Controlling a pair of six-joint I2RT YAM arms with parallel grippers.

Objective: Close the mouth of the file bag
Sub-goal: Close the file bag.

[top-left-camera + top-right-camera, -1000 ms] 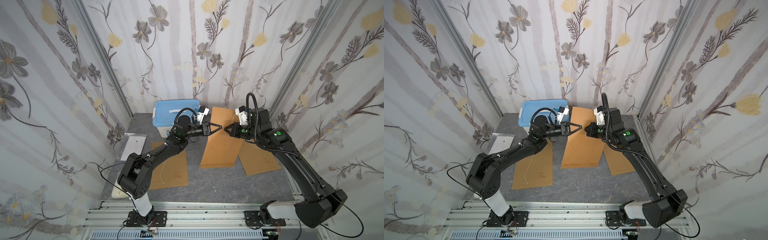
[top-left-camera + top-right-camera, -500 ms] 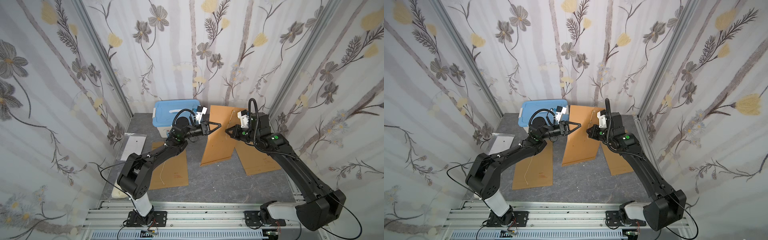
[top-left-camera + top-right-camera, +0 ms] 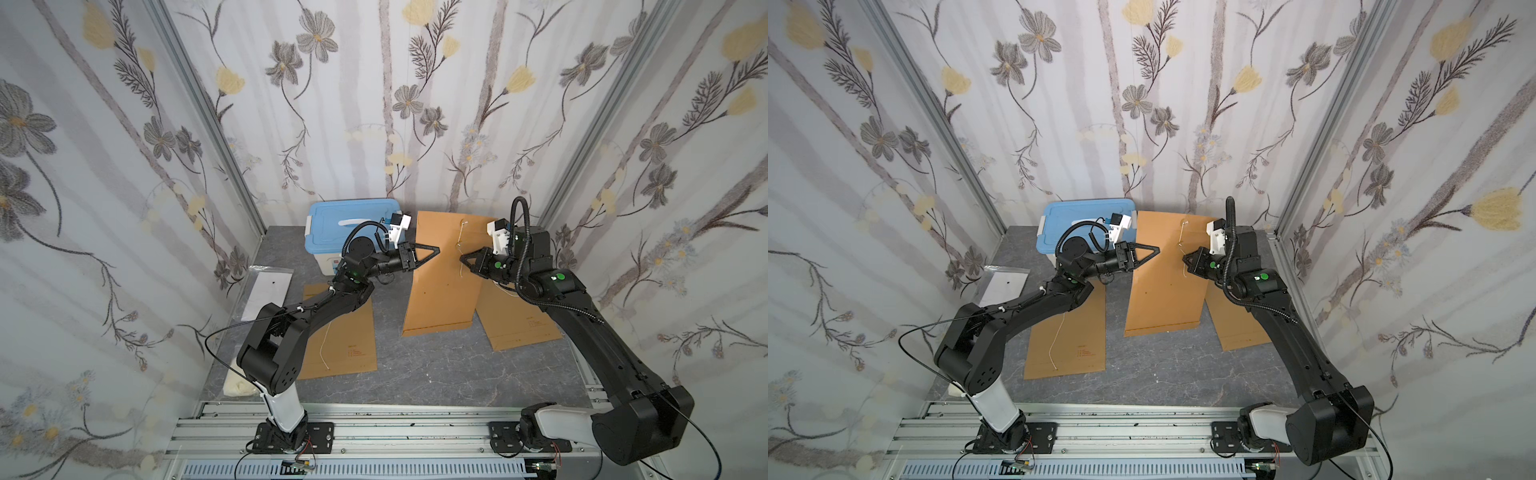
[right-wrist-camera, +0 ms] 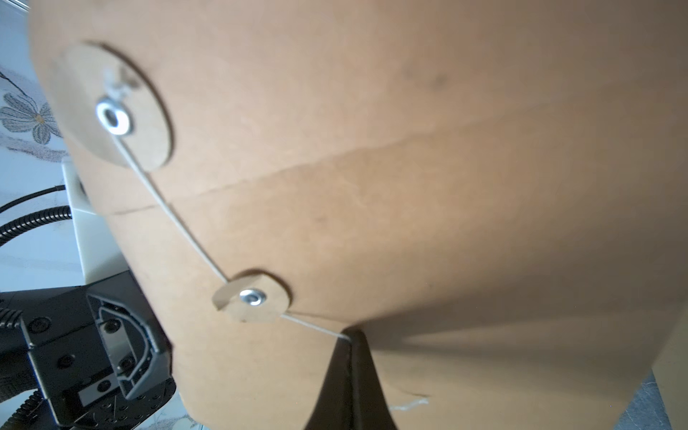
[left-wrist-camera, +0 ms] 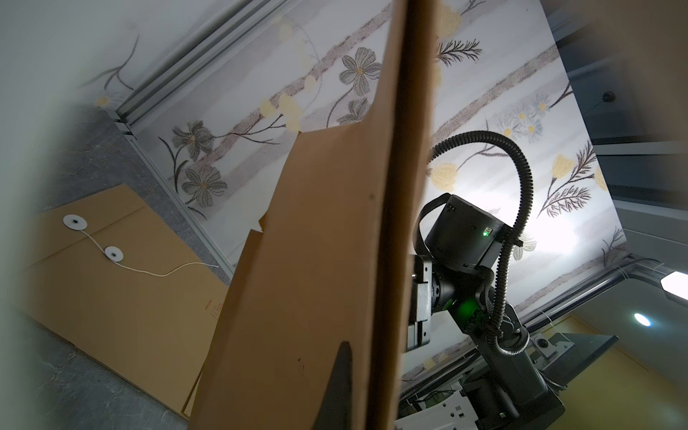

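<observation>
Flowered wallpaper walls in a grey marbled counter [image 3: 436, 374]. On it, from the left, I count one clear sleeve [image 3: 270, 291], one blue-lidded box [image 3: 349, 224] at the back, and three file bags. The left file bag [image 3: 353, 324] lies flat under my left arm. My left hand [image 3: 434, 251] is clamped on the left edge of the middle file bag [image 3: 440, 299]. That bag stands propped with its long axis running from the counter up toward the back wall, mouth uppermost.

It carries two discs: the flap disc [image 4: 115, 108] and the lower disc [image 4: 253, 301]. One string [image 4: 186, 231] runs from the flap disc past the lower disc into my right hand [image 3: 463, 258], which is pinched closed on it just beside that lower disc. My right hand is the nearer one, so I judge the winding falls to it. The right file bag [image 3: 519, 328] lies flat under my right arm.
</observation>
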